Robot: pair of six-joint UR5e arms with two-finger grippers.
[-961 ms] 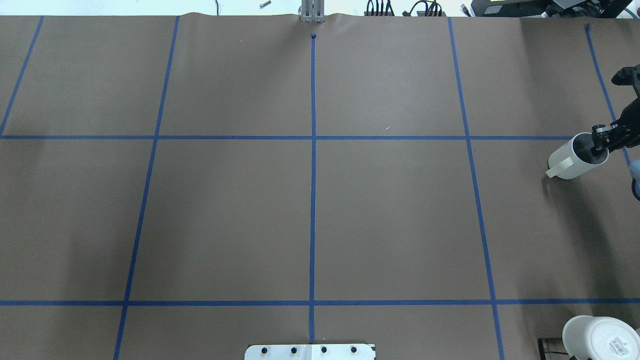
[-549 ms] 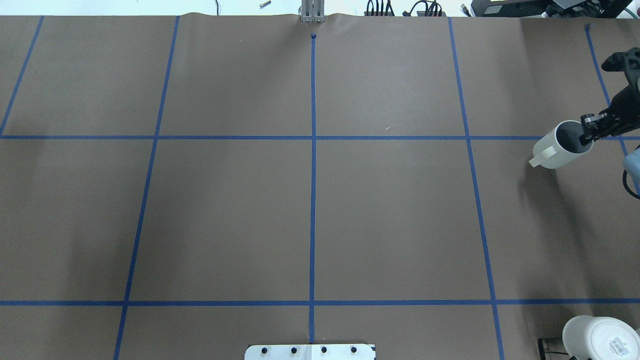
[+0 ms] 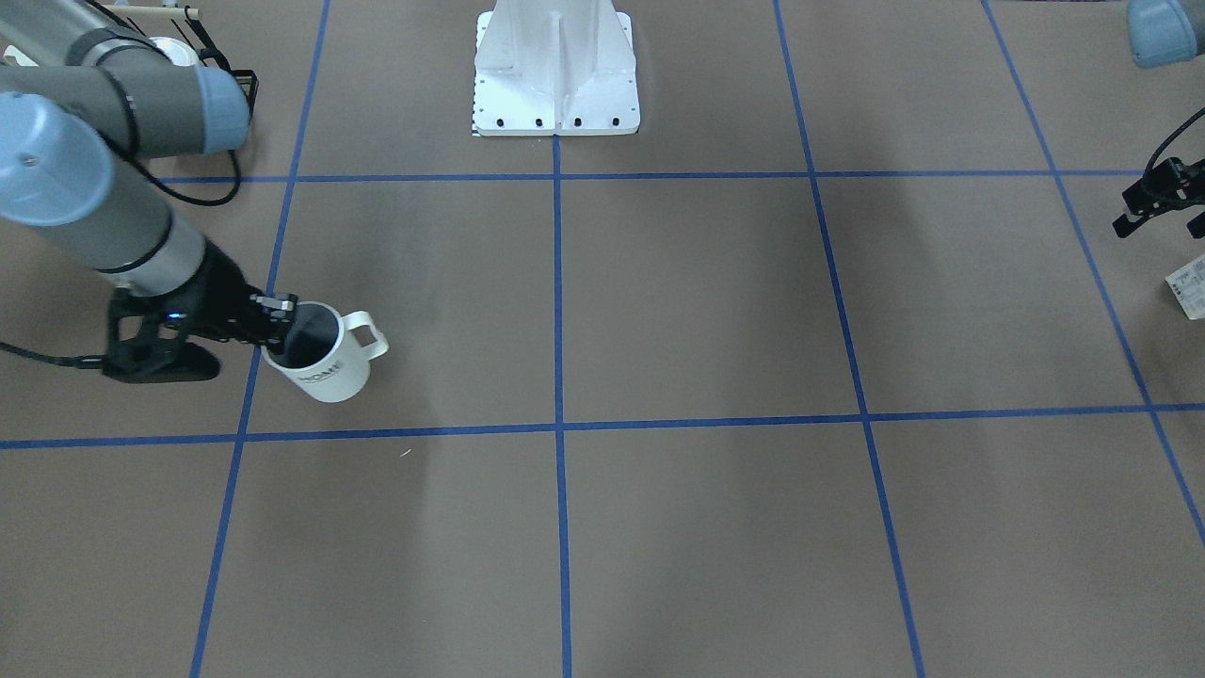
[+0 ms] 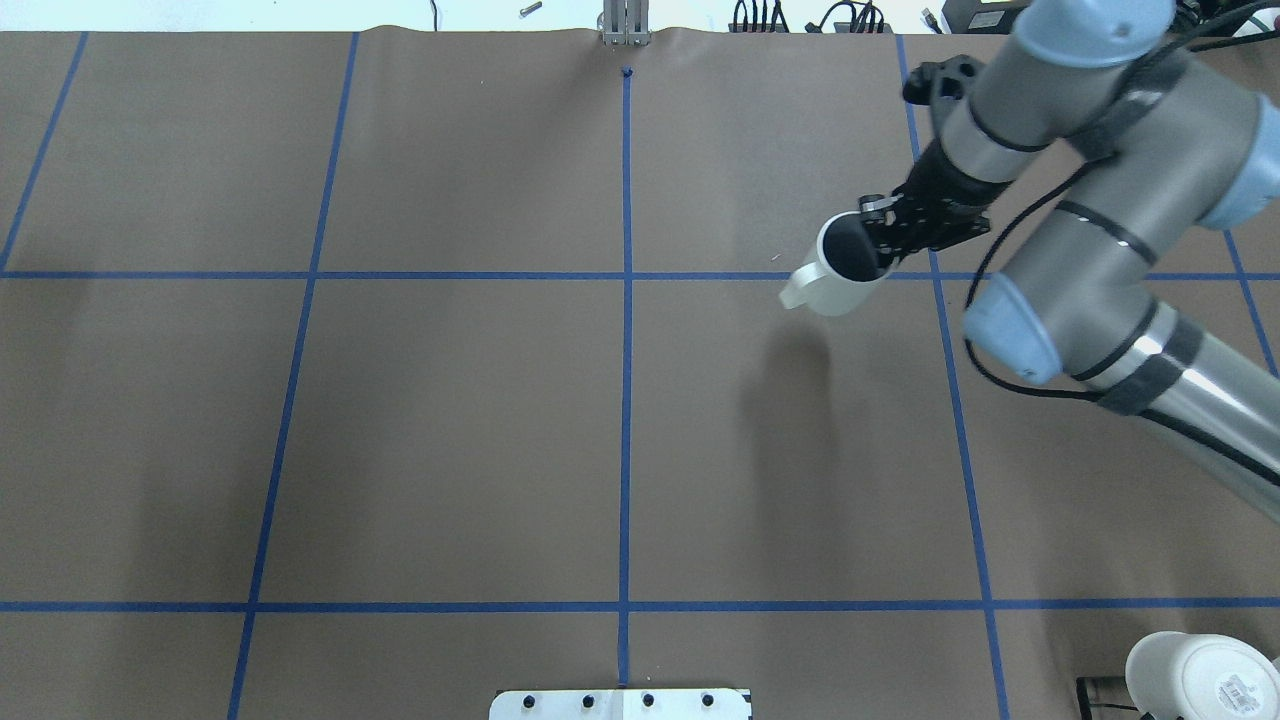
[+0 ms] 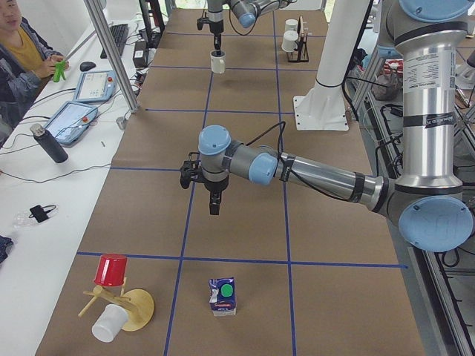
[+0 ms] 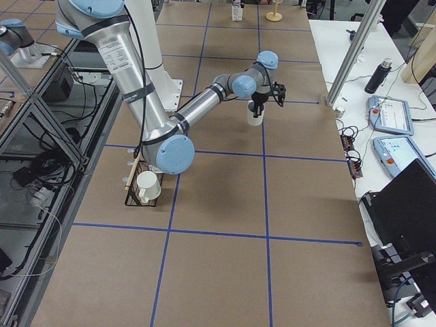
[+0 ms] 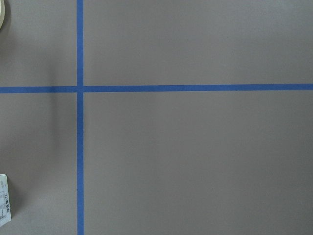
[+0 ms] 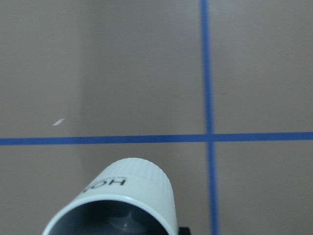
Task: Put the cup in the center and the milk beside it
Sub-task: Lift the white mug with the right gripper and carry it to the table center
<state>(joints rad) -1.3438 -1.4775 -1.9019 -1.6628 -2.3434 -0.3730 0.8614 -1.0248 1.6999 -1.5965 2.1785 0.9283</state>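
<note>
The cup point(image 4: 835, 275) is the white "HOME" mug with a dark inside. My right gripper point(image 4: 880, 240) is shut on its rim and holds it tilted above the table, right of the middle. It also shows in the front view point(image 3: 325, 363), held by the right gripper point(image 3: 280, 315), and in the right wrist view point(image 8: 127, 196). The milk point(image 5: 223, 295), a blue-and-white carton with a green cap, stands at the table's left end. My left gripper point(image 3: 1160, 212) hangs open and empty above the table, apart from the milk point(image 3: 1188, 285).
A black rack with two more white mugs point(image 4: 1200, 675) stands near the right arm's base. A wooden stand with a red cup and a white cup point(image 5: 111, 297) is next to the milk. The robot's base plate point(image 4: 620, 703) is at the near edge. Blue tape lines point(image 4: 626, 275) grid the brown table.
My right arm has swung left with the mug in its grip, from the table's right edge to just past the right tape line. The arm now fills the upper right.
</note>
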